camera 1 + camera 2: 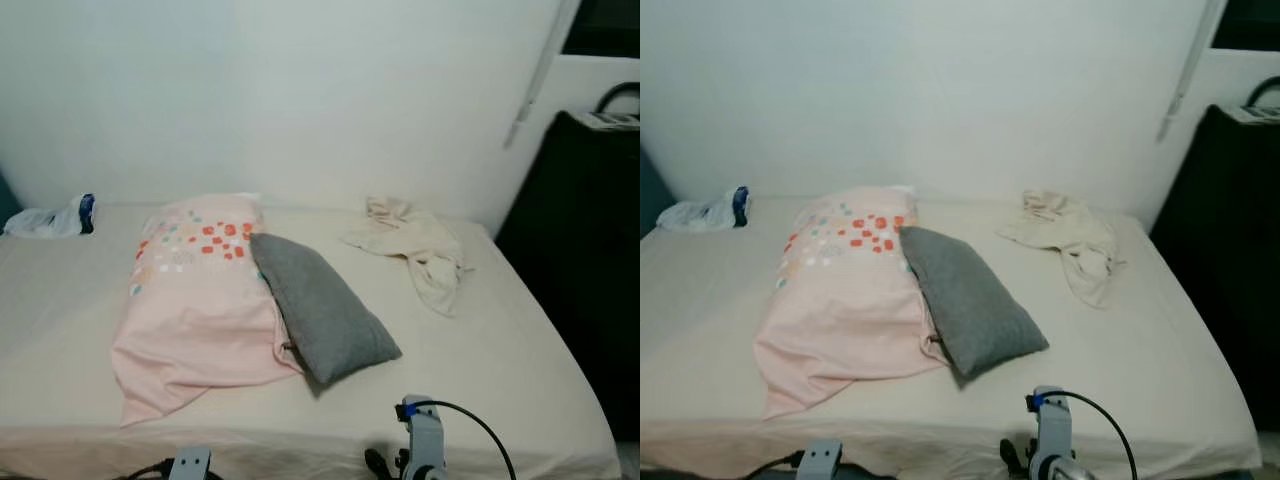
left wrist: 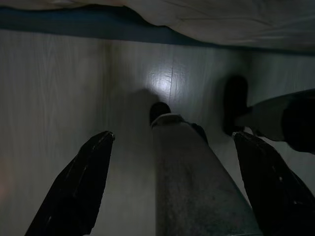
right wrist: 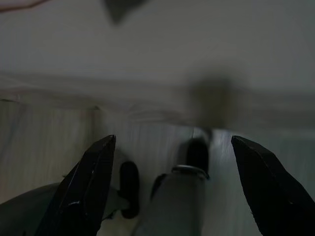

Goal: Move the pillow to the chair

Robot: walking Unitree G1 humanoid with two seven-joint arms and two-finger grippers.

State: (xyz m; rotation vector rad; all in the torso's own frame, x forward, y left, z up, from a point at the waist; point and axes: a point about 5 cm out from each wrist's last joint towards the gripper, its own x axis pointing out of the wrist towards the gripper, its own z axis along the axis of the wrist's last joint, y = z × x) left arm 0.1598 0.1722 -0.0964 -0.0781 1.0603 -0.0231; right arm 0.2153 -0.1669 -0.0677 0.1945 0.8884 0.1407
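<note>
Standing at the long side of the bed (image 1: 520,350), looking across its width. The grey pillow (image 1: 322,306) lies about mid-bed, long axis running from 11 o'clock to 5 o'clock, its near corner toward me. Its left edge touches, and seems to overlap, a pink pillow (image 1: 195,300) with a patch of coloured squares at its far end. A crumpled cream cloth (image 1: 415,245) sits at 1 o'clock, well apart from both. A white and blue bundle (image 1: 55,218) rests at the far 10 o'clock corner. A dark piece of furniture (image 1: 580,260) stands at 3 o'clock beside the bed; I cannot tell whether it is the chair.

My left pincer (image 2: 170,187) hangs low, fingers spread wide, nothing between them, pointing at the wood floor (image 2: 59,98) with my own leg in sight. My right pincer (image 3: 170,187) hangs the same way, fingers wide apart and empty, aimed at the bed's edge and the floor below.

Judgement: step in hand is the reach. Which pillow is meant is unclear; the grey one is nearer and more compact. Best to lean in, bring the right pincer to its near corner at 5 o'clock, pinch deep into the stuffing, and lift clear before pulling, so the pink pillow is not dragged along.
</note>
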